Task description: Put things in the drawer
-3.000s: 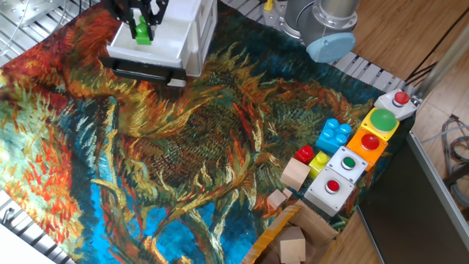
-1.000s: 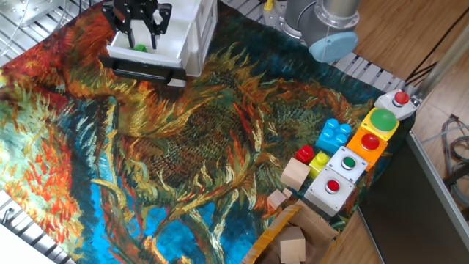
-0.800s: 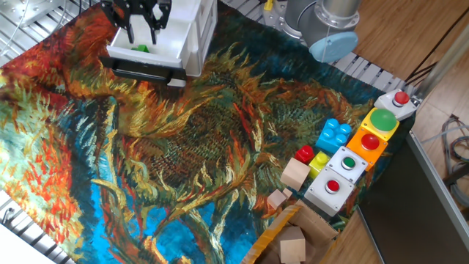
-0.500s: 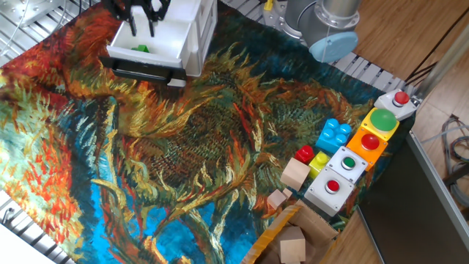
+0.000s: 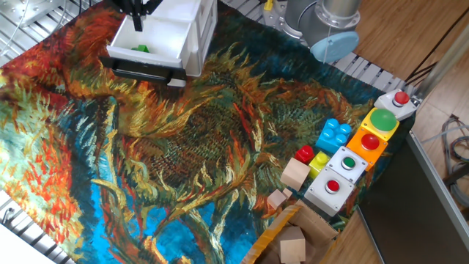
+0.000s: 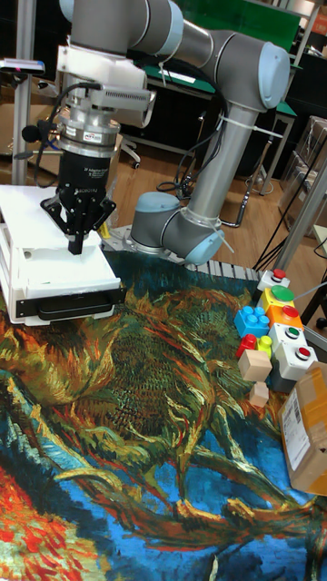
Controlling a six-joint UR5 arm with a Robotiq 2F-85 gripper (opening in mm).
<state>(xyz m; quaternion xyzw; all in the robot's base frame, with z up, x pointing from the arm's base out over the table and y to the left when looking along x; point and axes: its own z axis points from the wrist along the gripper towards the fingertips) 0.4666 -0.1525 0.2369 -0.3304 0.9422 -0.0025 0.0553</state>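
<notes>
The green brick (image 5: 141, 49) lies inside the white drawer (image 5: 176, 45) at the back left, touching nothing but the tray floor. My gripper (image 5: 138, 20) hangs just above it, mostly cut off by the fixed view's top edge. In the tall fixed view my gripper (image 6: 75, 243) points straight down over the drawer (image 6: 36, 277), its fingers drawn together to one tip with nothing between them. The brick is hidden in that view.
A blue brick (image 5: 335, 134), red (image 5: 305, 154) and yellow (image 5: 319, 160) bricks and wooden blocks (image 5: 294, 174) sit at the right by a row of button boxes (image 5: 363, 147). A cardboard box (image 5: 289, 242) stands at the front right. The arm's base (image 5: 322, 22) is at the back.
The gripper let go of the green brick, which now rests in the drawer. The gripper then rose straight up and its fingers came together.
</notes>
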